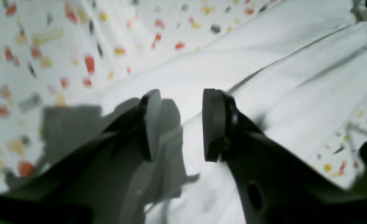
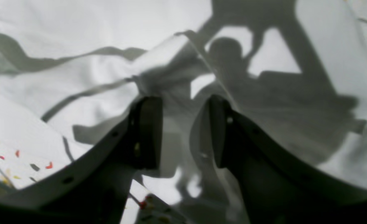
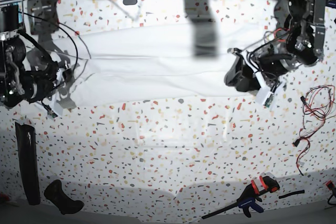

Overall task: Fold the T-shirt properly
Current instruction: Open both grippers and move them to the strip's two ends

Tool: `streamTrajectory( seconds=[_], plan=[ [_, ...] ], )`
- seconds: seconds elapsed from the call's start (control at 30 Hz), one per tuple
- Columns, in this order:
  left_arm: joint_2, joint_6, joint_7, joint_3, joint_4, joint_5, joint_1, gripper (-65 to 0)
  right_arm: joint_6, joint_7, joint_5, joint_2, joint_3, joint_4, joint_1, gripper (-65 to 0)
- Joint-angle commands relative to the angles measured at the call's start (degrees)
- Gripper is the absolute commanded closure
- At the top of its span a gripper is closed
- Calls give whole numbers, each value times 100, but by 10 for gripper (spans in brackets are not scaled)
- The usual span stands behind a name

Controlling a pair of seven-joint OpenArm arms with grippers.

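T-shirt (image 3: 152, 72): plain white soft cotton, creased long band, 9-to-3 o'clock.
left gripper (image 1: 178, 124): jaws apart above cloth.
right gripper (image 2: 182, 133): jaws apart, nothing between.
table (image 3: 173, 145): speckled terrazzo.

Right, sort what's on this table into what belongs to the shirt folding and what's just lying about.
Belongs to the job:
- T-shirt, spread in a long band across the far side
- left tool, open over the cloth
- right tool, open over the cloth

Just lying about:
- bar clamp near the front edge
- loose red wires
- black strip and black handle
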Motion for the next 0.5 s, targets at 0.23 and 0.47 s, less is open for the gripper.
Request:
streamTrajectory(
  seconds=[0.23, 0.47],
  plan=[
    [522, -356, 74, -42, 197, -446, 282, -215, 28, 249, 17, -192, 63, 57, -208, -252],
    [997, 83, -24, -37, 170, 1322, 424, -215, 28, 328, -70, -662, 63, 24, -205, -252]
  ],
)
